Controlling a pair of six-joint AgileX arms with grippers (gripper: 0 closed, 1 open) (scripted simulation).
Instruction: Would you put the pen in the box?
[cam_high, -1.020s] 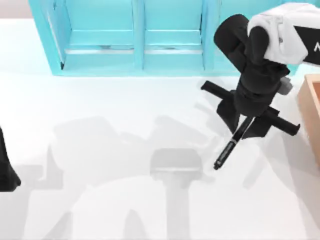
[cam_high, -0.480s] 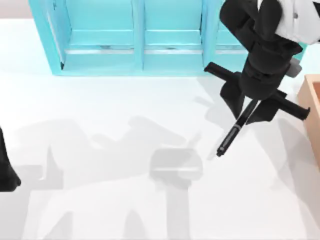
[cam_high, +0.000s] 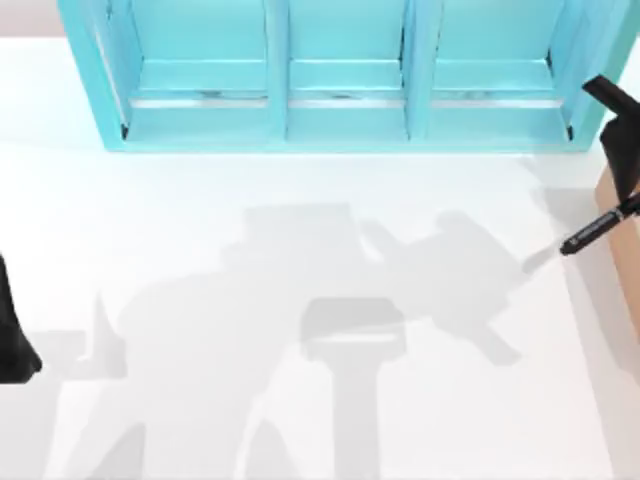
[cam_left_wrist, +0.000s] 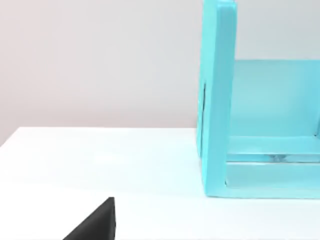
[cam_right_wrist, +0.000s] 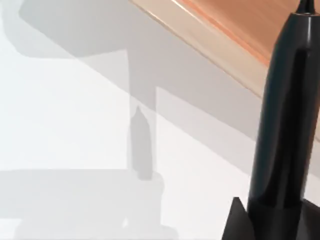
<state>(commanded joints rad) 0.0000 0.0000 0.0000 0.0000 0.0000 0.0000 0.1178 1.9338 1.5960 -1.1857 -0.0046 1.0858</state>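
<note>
The slim black pen (cam_high: 598, 232) hangs slanted above the table at the far right, its free tip pointing left. My right gripper (cam_high: 630, 195) is shut on its other end at the top view's right edge. The pen's held end overlaps the left wall of the light brown box (cam_high: 622, 270). In the right wrist view the pen (cam_right_wrist: 285, 125) juts out from the gripper toward the box's thick wall (cam_right_wrist: 210, 37) and orange-brown inside (cam_right_wrist: 245, 15). My left gripper (cam_high: 12, 345) is parked at the table's left edge.
A large turquoise three-bay cabinet (cam_high: 330, 80) spans the back of the table, and its side wall (cam_left_wrist: 217, 100) shows in the left wrist view. White tabletop (cam_high: 300, 400) stretches between the two arms, crossed by grey shadows.
My right arm has swung right and toward the back, carrying the pen from the table's right-middle to the box's left wall. Most of the arm has left the top view. The left arm is unmoved.
</note>
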